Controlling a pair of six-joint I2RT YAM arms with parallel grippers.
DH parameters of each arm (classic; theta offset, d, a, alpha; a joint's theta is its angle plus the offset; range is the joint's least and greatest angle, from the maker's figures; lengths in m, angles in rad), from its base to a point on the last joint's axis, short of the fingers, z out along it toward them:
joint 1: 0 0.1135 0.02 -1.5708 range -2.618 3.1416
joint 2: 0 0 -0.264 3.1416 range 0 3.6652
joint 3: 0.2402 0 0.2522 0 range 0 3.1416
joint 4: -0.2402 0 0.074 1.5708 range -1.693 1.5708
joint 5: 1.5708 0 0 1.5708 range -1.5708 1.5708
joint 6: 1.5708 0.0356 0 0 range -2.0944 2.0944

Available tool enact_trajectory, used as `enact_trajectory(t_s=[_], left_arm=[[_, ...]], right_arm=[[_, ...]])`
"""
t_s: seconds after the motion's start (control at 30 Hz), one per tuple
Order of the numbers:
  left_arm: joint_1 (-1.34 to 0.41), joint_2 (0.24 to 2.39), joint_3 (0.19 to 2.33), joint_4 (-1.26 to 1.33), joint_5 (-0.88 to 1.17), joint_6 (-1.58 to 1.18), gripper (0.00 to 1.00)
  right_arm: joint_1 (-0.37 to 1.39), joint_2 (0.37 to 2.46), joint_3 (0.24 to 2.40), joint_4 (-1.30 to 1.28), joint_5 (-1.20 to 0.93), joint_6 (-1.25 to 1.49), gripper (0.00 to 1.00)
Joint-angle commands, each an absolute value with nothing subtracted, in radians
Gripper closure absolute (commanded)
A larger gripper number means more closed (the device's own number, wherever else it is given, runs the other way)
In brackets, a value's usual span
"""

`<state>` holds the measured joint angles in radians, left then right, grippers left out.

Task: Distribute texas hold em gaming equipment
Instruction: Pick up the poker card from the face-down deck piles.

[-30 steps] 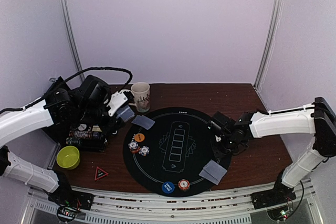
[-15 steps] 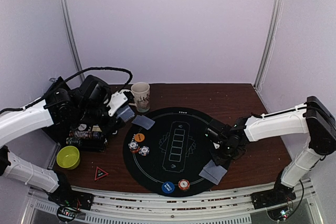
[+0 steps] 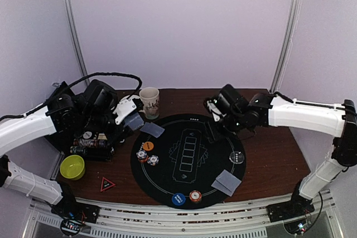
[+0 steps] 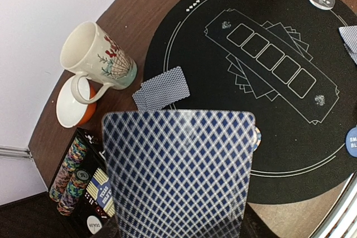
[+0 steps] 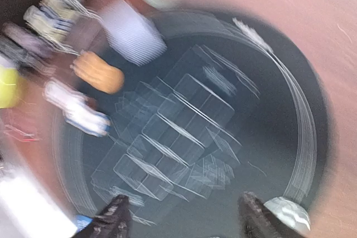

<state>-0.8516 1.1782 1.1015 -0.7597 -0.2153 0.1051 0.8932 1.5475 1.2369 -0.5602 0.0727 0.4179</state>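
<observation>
My left gripper [image 3: 128,113] is shut on a blue-backed playing card [image 4: 178,171] that fills the lower left wrist view and hides the fingers. A small pile of cards [image 4: 162,87] lies on the black mat [image 3: 189,182] near the mug, and another pile [image 3: 227,182] sits at its near right. Striped chip stacks [image 3: 148,158] and an orange disc [image 3: 148,146] lie on the left of the mat. A blue disc [image 3: 178,199] and a chip stack [image 3: 195,195] sit at its front. A clear disc [image 3: 238,158] rests on the right. My right gripper [image 5: 183,221] hovers open and empty over the mat's far right.
A patterned mug [image 3: 149,102] stands behind the mat, beside an orange and white bowl [image 4: 72,101]. The black chip case [image 3: 92,143] sits at the left, with a green bowl [image 3: 72,166] and a red triangle [image 3: 106,184] in front of it. The right wrist view is motion-blurred.
My right gripper has opened, left the clear disc on the mat's right side and swung back toward the far right of the mat. The left arm has not moved.
</observation>
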Motion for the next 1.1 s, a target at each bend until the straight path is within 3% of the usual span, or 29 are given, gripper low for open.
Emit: enact_trajectory(t_s=[0.0,0.07,0.27,0.33,0.5,0.83,1.07], left_arm=[[-0.849,1.135,1.106,-0.701,-0.169,0.182,0.48],[-0.849,1.134,1.113,-0.701,-0.152,0.196,0.48],[-0.848,1.129,1.113,-0.703,-0.128,0.219,0.48],[-0.849,1.134,1.115,-0.703,-0.137,0.220,0.48],[-0.849,1.149,1.118,-0.703,-0.130,0.224,0.49],[-0.848,1.166,1.127,-0.705,-0.097,0.253,0.49],[-0.849,1.161,1.125,-0.707,-0.122,0.255,0.50]], right_arm=[[0.888,1.550,1.323,-0.166,-0.434,0.477,0.28],[0.887,1.632,1.379,-0.086,-0.558,0.575,0.27],[0.919,1.784,1.512,0.068,-0.616,0.606,0.21],[0.936,1.838,1.539,0.120,-0.665,0.633,0.12],[0.956,1.908,1.580,0.136,-0.651,0.617,0.12],[0.956,2.049,1.727,0.044,-0.653,0.606,0.24],[0.954,2.049,1.804,-0.172,-0.542,0.468,0.49]])
